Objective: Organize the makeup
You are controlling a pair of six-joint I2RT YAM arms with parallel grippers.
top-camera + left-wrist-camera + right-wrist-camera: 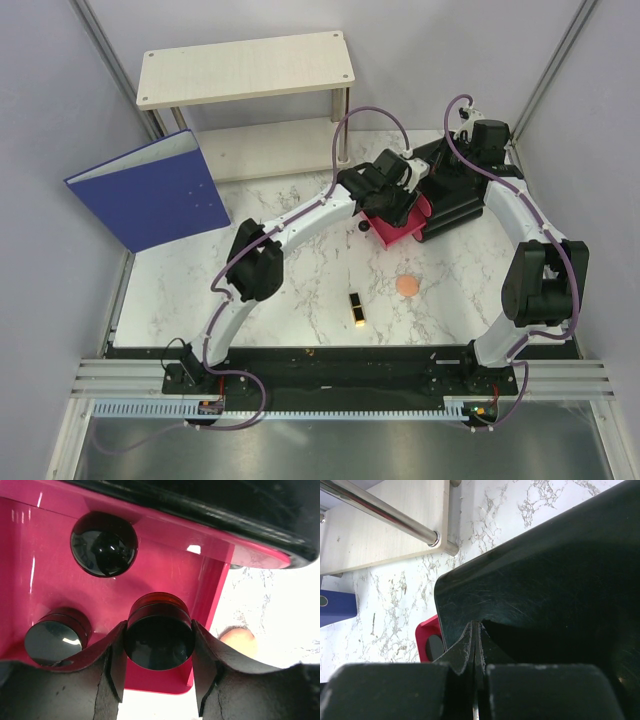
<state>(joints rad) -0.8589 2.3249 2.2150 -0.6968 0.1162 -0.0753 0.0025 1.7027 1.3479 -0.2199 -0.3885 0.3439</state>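
The makeup lies in two places. Between the fingers of my left gripper [159,639] is a round black jar [160,641], and both pads touch its sides. It sits at the outer corner of the pulled-out pink drawer [170,575]. A second black jar [54,641] stands in the drawer to its left. The black-and-gold lipstick [356,310] and the peach puff [408,286] lie on the marble table [290,290]. My right gripper [476,630] is shut, with its tips against the rim of the black organizer box [545,580].
Another makeup item, with a glossy, rounded black top [103,544], shows on the pink surface behind the jars. A blue binder [150,190] leans at the back left. A wooden shelf [245,65] stands at the back. The organizer box [455,205] is at the back right.
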